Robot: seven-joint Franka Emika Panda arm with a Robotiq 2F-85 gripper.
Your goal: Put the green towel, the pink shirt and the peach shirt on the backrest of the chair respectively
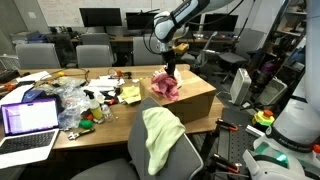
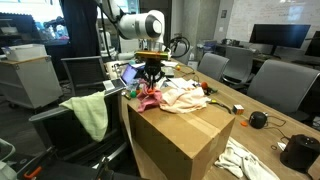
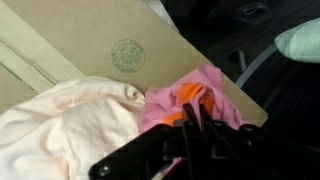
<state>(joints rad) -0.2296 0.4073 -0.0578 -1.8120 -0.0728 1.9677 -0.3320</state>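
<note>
Right under my wrist camera the gripper (image 3: 190, 118) fills the bottom edge, dark and blurred. Its fingers look drawn close together, and they pinch the pink cloth. Just beneath them lies the pink shirt (image 3: 205, 92), a crumpled heap with no clear long axis, sitting at the edge of the cardboard box (image 3: 110, 50). Touching it on one side, the peach shirt (image 3: 70, 125) spreads flatter, its length running along the box top away from the pink one.

In both exterior views I see the gripper (image 2: 151, 82) pointing straight down at the pink shirt (image 2: 150, 101), with the peach shirt (image 2: 186, 94) beside it on the box.

Nearest the camera in an exterior view, the green towel (image 1: 160, 135) is draped over the backrest of the chair (image 1: 192, 152), its long axis hanging vertically, folded across the top edge. Beyond it, the box stands on the table (image 1: 112, 128), with a laptop (image 1: 28, 120) at the cluttered end and monitors (image 1: 100, 17) far behind.
</note>
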